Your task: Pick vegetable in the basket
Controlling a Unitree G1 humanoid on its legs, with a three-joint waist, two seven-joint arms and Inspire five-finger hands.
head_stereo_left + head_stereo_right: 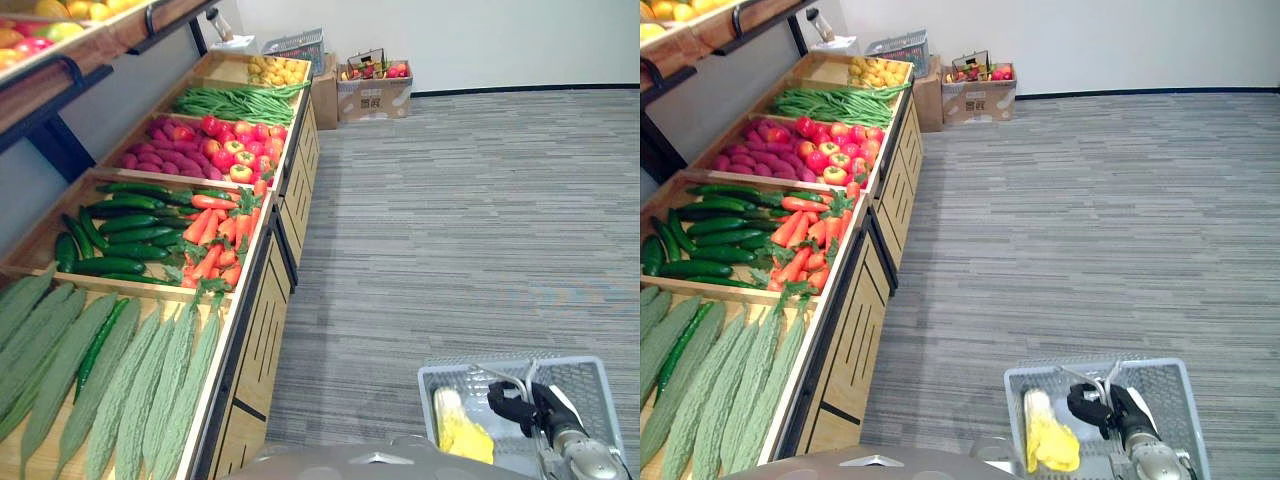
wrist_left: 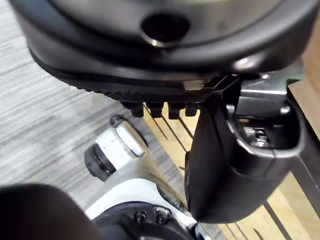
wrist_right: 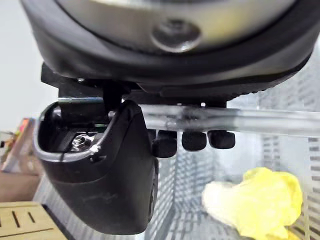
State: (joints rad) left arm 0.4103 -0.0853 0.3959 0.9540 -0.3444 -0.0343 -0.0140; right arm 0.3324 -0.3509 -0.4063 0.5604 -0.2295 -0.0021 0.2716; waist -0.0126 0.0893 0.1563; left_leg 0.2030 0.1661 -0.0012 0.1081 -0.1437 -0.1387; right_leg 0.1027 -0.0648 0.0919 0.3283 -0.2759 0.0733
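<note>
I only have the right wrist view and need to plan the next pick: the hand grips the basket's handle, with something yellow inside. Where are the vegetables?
Observer: In bins on a wooden stand along the robot's left side.
Operator: What's in the nearest bin?
Observer: Long ridged green gourds; cucumbers and carrots fill the next one.
Operator: Where's the left hand?
Observer: The left hand is low beside the stand's slatted front.
</note>
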